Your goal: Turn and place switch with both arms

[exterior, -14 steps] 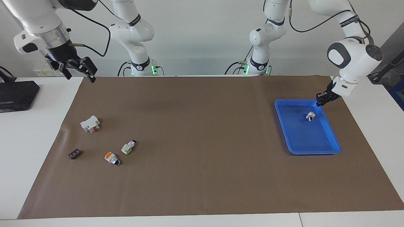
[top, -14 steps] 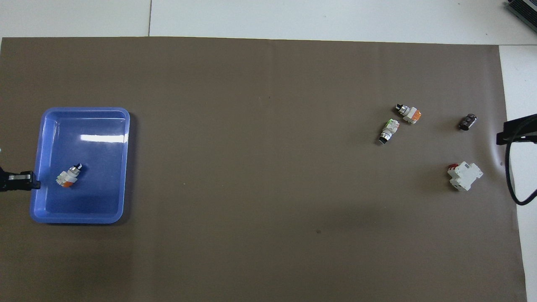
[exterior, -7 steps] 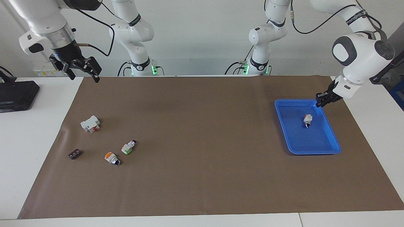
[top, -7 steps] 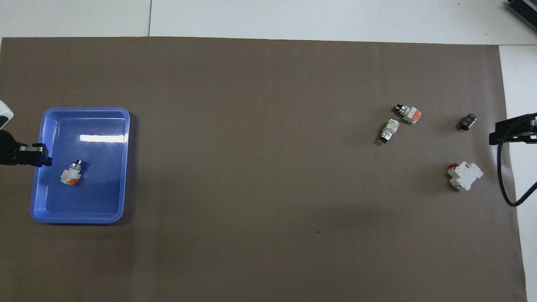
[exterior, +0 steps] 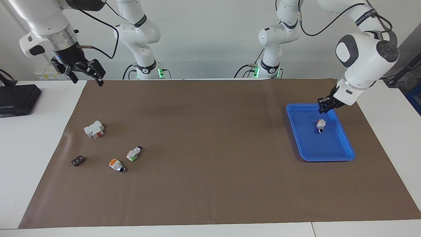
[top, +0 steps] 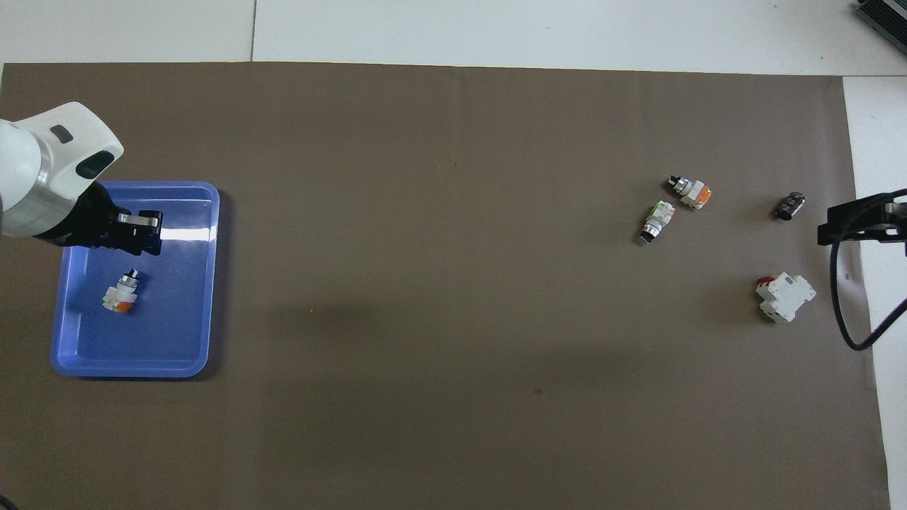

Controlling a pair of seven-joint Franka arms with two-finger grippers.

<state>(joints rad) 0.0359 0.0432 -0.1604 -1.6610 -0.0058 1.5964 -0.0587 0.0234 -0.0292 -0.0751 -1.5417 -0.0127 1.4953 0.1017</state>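
Note:
The switch (exterior: 320, 125) (top: 120, 293) lies on its side in the blue tray (exterior: 342, 154) (top: 177, 354) at the left arm's end of the table. Its orange cap points toward the robots and its black tip away from them. My left gripper (exterior: 324, 107) (top: 151, 234) hangs over the tray, part open and holding nothing, a short way from the switch and not touching it. My right gripper (exterior: 86, 71) (top: 857, 225) waits open in the air over the mat's corner at the right arm's end.
On the brown mat toward the right arm's end lie a stubby orange-capped switch (exterior: 116, 165) (top: 689, 191), a green-faced switch (exterior: 134, 153) (top: 657, 221), a white breaker (exterior: 94, 129) (top: 785, 296) and a small dark part (exterior: 77, 160) (top: 790, 205). A black box (exterior: 18, 98) sits off the mat.
My left gripper swung from the tray's outer edge to over the tray. The switch turned slightly inside the tray, then lay still. The right gripper shifted a little.

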